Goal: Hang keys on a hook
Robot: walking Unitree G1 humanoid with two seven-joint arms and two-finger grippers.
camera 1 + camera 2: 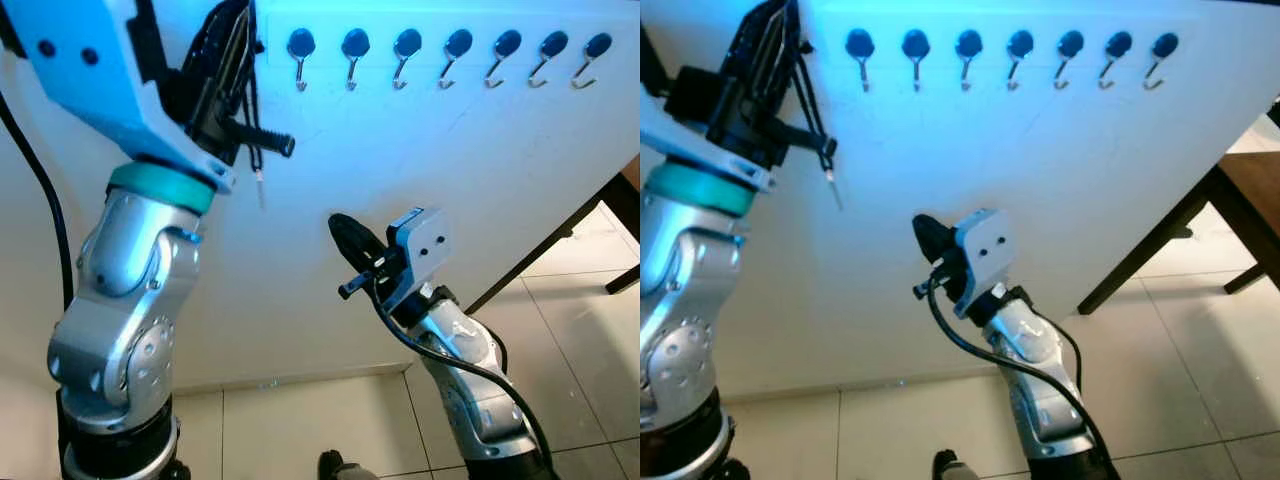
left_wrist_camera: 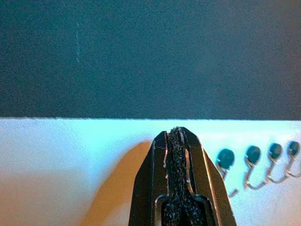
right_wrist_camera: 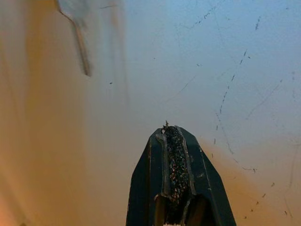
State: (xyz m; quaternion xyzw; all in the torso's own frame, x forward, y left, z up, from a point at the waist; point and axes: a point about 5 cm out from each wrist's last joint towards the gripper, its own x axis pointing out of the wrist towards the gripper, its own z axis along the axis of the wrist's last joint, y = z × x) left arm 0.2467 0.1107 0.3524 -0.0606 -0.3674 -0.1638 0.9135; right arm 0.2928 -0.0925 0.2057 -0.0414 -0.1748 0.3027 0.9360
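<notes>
A white board (image 1: 450, 180) carries a row of several metal hooks with dark round heads (image 1: 400, 55) along its top. My left gripper (image 1: 245, 20) is raised at the board's upper left, just left of the first hook (image 1: 300, 58), and is shut. A small silver key (image 1: 261, 185) dangles below it on a thin dark loop against the board. In the left wrist view the shut fingertips (image 2: 164, 146) pinch something thin, with the hooks (image 2: 225, 160) beside them. My right gripper (image 1: 342, 235) is shut and empty, held lower against the board's middle.
A dark table leg (image 1: 560, 235) slants down at the right, under a brown wooden tabletop (image 1: 1252, 195). Pale floor tiles (image 1: 330, 420) lie below the board, which stands close in front of me.
</notes>
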